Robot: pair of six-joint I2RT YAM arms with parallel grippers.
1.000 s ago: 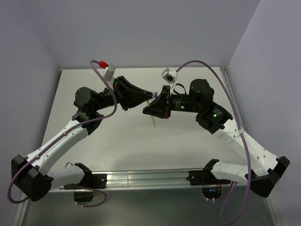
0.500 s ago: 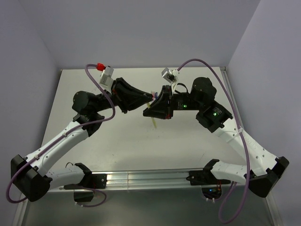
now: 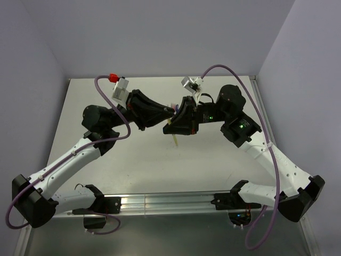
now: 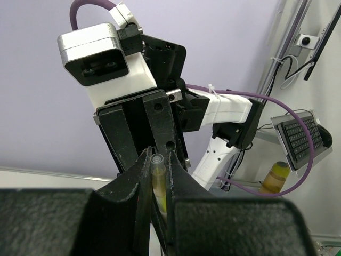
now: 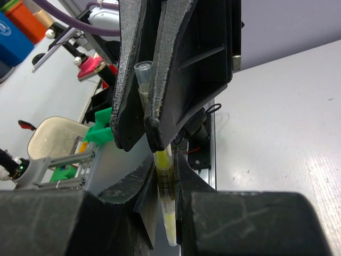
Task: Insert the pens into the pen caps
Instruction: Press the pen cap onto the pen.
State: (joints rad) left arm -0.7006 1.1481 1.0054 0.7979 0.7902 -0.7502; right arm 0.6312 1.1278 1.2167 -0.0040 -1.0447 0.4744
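Observation:
Both grippers meet in mid-air over the middle of the table. My right gripper (image 3: 169, 126) (image 5: 164, 165) is shut on a thin yellow pen (image 5: 167, 208) (image 3: 175, 138), whose lower end hangs below the fingers. The pen runs upward between the fingers of my left gripper (image 3: 170, 111) (image 4: 157, 154). That gripper is shut on a clear, yellow-tinted pen cap (image 4: 156, 162) (image 5: 143, 72), with yellow showing inside it. Pen and cap lie in one line; how deep the pen sits in the cap is hidden by the fingers.
The pale tabletop (image 3: 133, 160) lies well below both grippers. An aluminium rail (image 3: 160, 201) with the arm bases runs along its near edge. Walls close in the back and both sides. Purple cables (image 3: 234, 74) loop above the wrists.
The two grippers have stayed about as close together, both rising slightly. Both grips stay as they were.

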